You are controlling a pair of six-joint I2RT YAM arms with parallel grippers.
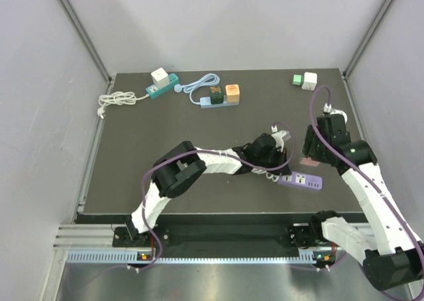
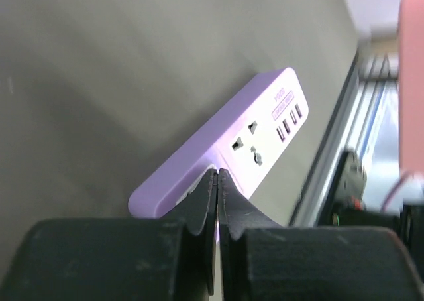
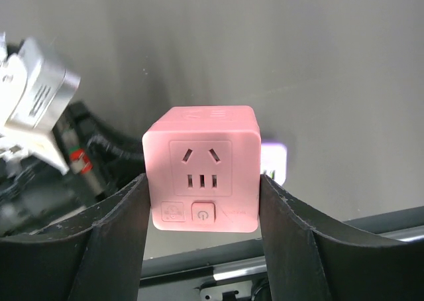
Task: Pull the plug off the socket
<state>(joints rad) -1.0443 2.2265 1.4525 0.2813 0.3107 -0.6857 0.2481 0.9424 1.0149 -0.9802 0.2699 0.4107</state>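
Observation:
The purple socket strip (image 1: 301, 180) lies flat on the dark table near the front right; its outlets (image 2: 252, 145) show nothing plugged in. My left gripper (image 1: 273, 170) is shut with nothing between its fingers, and its tips (image 2: 217, 176) rest on the strip's near end. The plug is a pink cube adapter (image 3: 203, 175). My right gripper (image 3: 203, 185) is shut on its two sides and holds it in the air, apart from the strip (image 3: 273, 162) below. From above, the cube (image 1: 309, 162) hangs just right of the left gripper.
At the back stand a teal strip with a white cube (image 1: 161, 82), a coiled white cable (image 1: 116, 102), and a blue strip carrying green and orange cubes (image 1: 222, 95). Green and white cubes (image 1: 305, 81) sit at the back right. A purple cable (image 1: 285, 142) loops between the arms.

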